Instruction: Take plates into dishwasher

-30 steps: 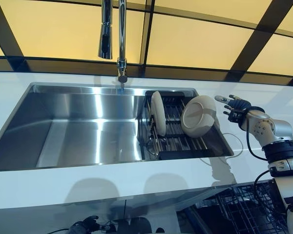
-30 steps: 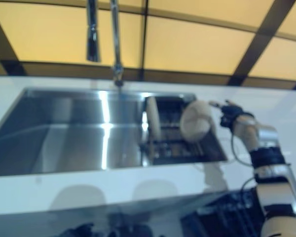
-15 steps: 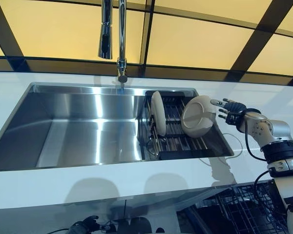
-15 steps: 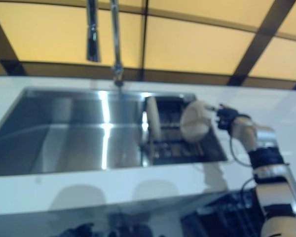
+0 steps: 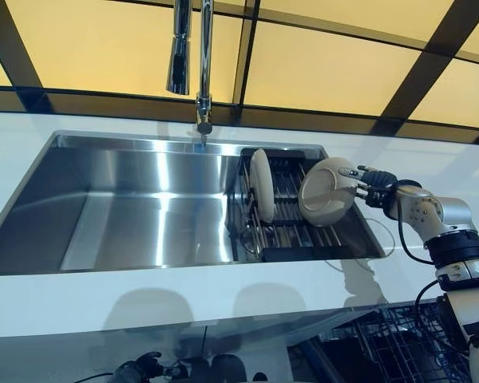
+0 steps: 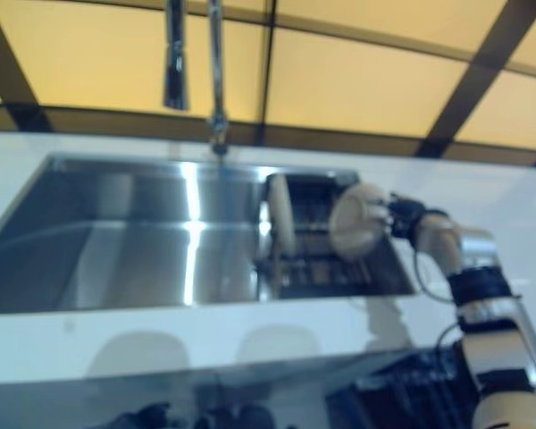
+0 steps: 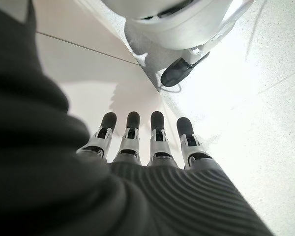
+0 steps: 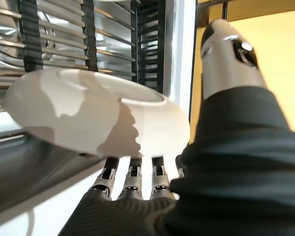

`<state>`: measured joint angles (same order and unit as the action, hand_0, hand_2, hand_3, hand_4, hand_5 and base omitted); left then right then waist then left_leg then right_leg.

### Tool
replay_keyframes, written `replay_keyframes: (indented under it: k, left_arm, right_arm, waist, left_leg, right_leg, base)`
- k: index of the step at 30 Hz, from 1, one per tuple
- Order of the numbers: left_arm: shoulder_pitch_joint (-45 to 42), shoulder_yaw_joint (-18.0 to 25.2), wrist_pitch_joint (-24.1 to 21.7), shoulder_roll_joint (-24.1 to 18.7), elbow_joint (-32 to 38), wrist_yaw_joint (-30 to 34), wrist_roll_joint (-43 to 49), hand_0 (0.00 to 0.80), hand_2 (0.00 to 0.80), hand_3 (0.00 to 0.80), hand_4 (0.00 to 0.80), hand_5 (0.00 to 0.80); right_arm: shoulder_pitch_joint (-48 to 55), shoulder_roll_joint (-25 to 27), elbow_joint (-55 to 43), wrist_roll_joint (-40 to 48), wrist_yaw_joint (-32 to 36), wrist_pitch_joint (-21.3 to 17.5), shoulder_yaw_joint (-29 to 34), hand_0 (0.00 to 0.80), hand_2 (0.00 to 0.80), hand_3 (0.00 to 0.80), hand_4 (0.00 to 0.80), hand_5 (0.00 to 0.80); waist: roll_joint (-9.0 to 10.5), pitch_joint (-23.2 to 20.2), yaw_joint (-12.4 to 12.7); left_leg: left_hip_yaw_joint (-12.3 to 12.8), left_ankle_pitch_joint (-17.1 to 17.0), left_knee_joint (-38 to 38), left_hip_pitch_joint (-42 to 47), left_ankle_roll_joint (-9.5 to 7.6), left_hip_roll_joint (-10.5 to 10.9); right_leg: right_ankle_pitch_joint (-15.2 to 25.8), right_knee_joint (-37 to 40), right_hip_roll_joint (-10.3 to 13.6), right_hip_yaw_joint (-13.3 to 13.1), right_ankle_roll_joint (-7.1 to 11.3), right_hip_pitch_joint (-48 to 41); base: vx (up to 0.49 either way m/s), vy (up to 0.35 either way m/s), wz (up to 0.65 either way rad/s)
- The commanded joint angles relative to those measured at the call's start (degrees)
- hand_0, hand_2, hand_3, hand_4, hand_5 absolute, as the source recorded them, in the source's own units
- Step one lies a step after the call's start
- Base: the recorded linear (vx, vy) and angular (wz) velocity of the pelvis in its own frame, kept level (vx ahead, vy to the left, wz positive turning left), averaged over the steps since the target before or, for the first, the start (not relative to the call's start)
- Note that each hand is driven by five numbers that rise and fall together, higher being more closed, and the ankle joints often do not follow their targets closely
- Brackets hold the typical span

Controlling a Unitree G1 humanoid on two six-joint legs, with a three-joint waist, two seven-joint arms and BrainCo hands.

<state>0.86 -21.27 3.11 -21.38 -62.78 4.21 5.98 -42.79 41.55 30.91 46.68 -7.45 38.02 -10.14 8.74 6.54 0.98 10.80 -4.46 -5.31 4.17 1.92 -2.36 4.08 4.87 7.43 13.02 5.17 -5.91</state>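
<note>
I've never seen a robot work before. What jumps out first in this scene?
Probably the big steel sink with its tall faucet, and the dark rack at its right end holding two pale plates. The right hand reaches from the right with straight fingers at the leaning plate; the other plate stands on edge. The left hand hangs low over the floor, holding nothing.

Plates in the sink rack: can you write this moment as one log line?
right hand: open, reaching tilted plate | second plate: upright in rack | left hand: idle
</note>
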Motion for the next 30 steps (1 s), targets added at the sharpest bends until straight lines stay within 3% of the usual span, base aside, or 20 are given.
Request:
replay_keyframes:
  k: [1, 30]
  left_arm:
    - [3.0, -4.2, -0.7, -0.2, -0.4, -0.2, 1.0, 0.000, 0.000, 0.000, 0.000, 0.000]
    - [3.5, -4.8, -0.5, -0.8, 0.4, 0.0, 0.4, 0.000, 0.000, 0.000, 0.000, 0.000]
  right_arm:
    - [-7.5, 2.8, 3.4, -0.1, 0.0, -1.4, -2.0, 0.000, 0.000, 0.000, 0.000, 0.000]
    - [-7.8, 3.1, 7.7, 3.4, -1.7, 0.3, -1.2, 0.000, 0.000, 0.000, 0.000, 0.000]
  waist:
    - [-1.85, -0.3, 2.6]
    - [-2.08, 0.1, 2.9]
  left_leg:
    - [1.0, 5.3, 0.3, 2.0, -0.98, 0.1]
    - [0.5, 5.2, 0.3, 1.9, -1.08, 0.2]
  right_leg:
    - [1.1, -3.4, 2.1, 1.0, 4.43, 1.6]
    - [1.0, -4.0, 2.1, 1.0, 4.44, 1.9]
  base:
    - [0.000, 0.000, 0.00]
    - [0.000, 0.000, 0.00]
